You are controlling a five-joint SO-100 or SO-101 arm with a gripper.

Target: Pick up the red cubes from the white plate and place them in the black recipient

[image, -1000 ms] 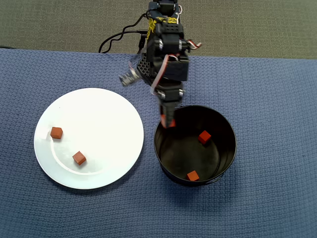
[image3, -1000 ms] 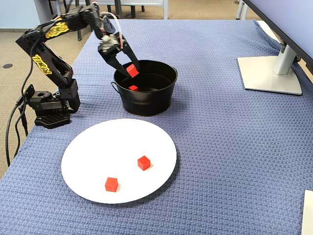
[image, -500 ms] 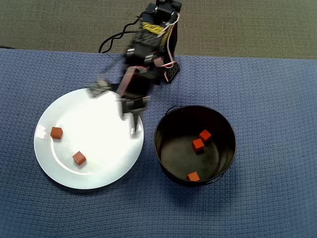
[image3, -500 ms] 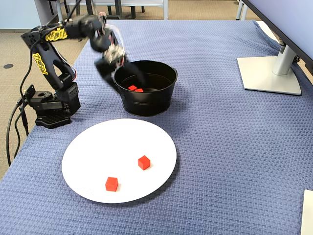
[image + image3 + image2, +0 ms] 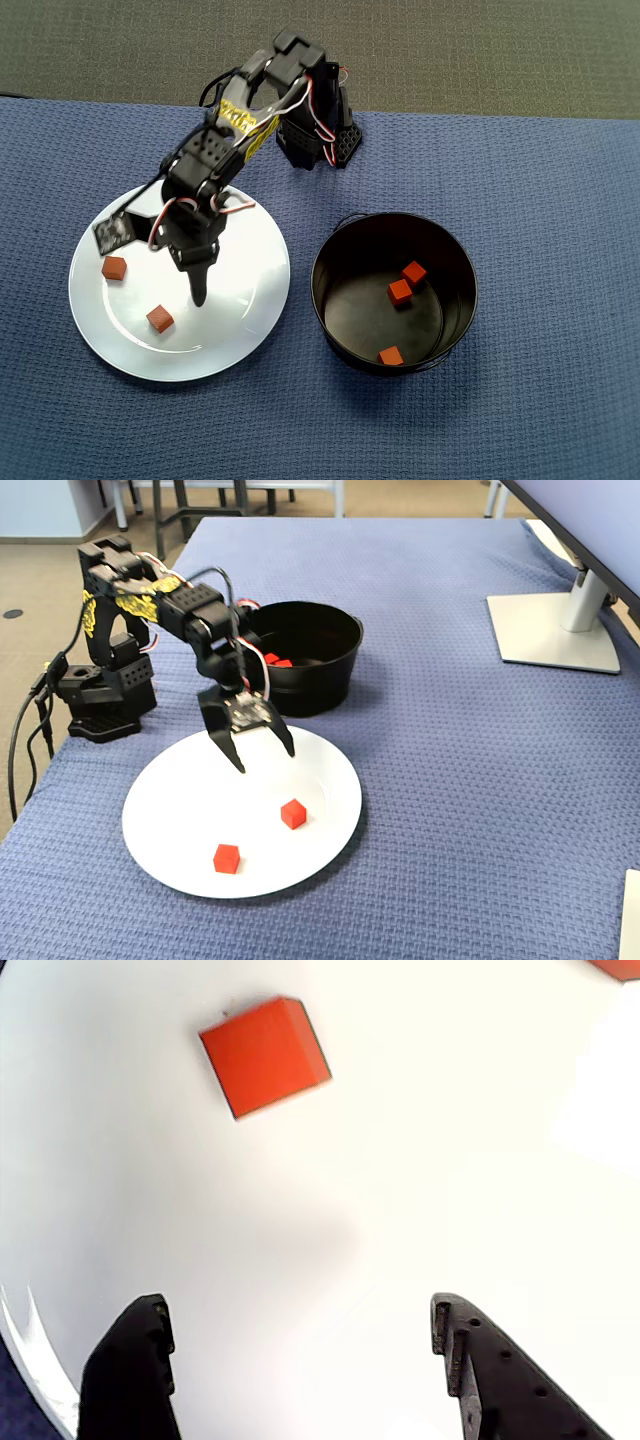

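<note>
Resting on the white plate (image 5: 245, 300), two red cubes (image 5: 160, 319) lie apart, both on its left half in the overhead view; in the wrist view the second one (image 5: 618, 966) is cut off at the top right corner. Three more cubes (image 5: 400, 292) sit inside the black recipient (image 5: 335, 320), just right of the plate; in the fixed view its wall hides part of them. The gripper (image 5: 262, 754) hangs over the plate, jaws spread wide and holding nothing, tips pointing down toward the nearer cube (image 5: 265, 1055).
</note>
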